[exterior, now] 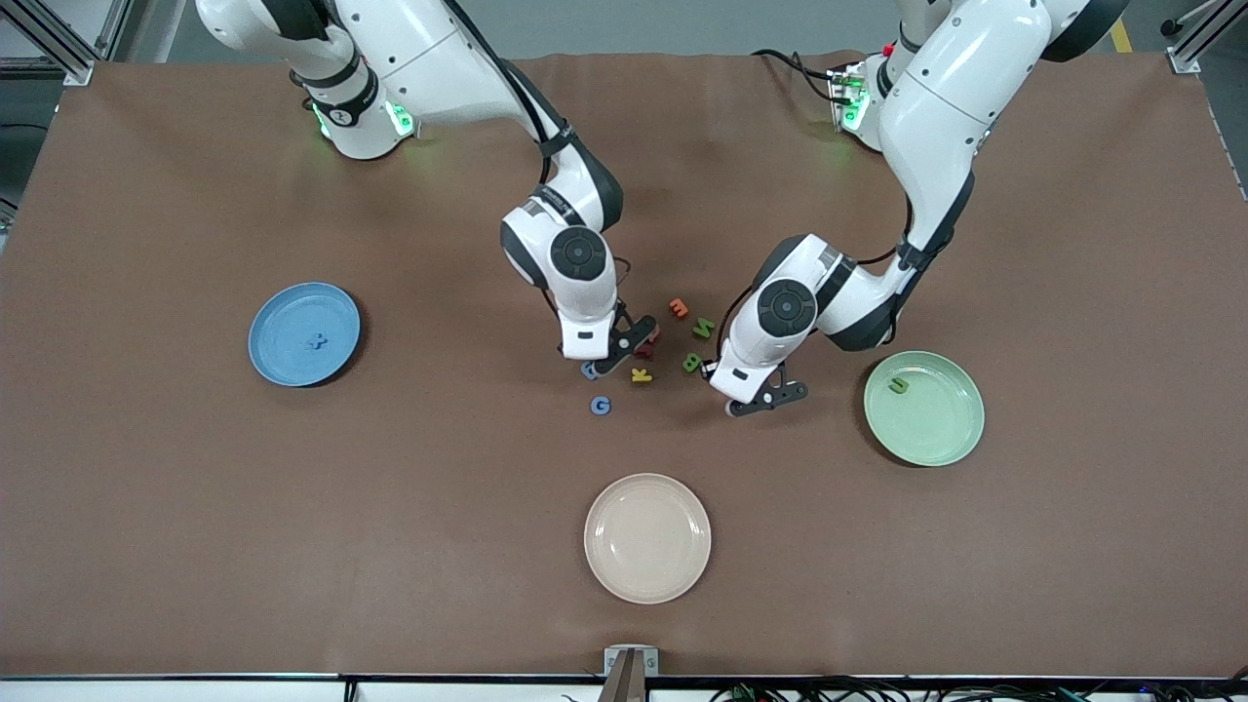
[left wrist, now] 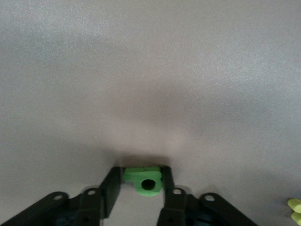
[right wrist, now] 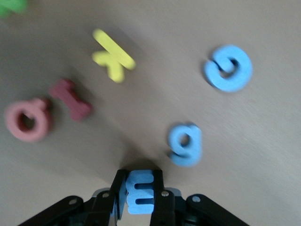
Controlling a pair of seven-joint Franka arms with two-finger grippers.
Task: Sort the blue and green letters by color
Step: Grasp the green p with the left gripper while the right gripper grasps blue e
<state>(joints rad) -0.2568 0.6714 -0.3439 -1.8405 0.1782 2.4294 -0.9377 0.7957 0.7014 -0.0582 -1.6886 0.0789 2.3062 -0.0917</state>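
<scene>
Working with both grippers at once, low over the loose letters at mid-table.

Front view: right gripper (exterior: 609, 359) reaching down among the letters, beside a yellow K (exterior: 641, 374), with a blue G (exterior: 601, 406) lying nearer the camera. Left gripper (exterior: 759, 398) working just beside a green B (exterior: 692, 363), with a green N (exterior: 703, 329) and an orange letter (exterior: 679, 308) lying farther back. Waiting toward the right arm's end: blue plate (exterior: 283, 366), already carrying one blue letter (exterior: 316, 341). Waiting toward the left arm's end: green plate (exterior: 946, 439), already carrying a green letter (exterior: 898, 385). Sitting empty nearest the camera: beige plate (exterior: 624, 570).

Left wrist view: closing on a green letter with a round hole (left wrist: 145, 180), likely the P, between open fingers (left wrist: 112, 188), presumably for carrying to the matching plate.

Right wrist view: clamping a blue E (right wrist: 139, 190) between closed fingers (right wrist: 157, 188). Lying loose close by: a blue 9-like piece (right wrist: 186, 144); farther off, two red letters (right wrist: 44, 113).
</scene>
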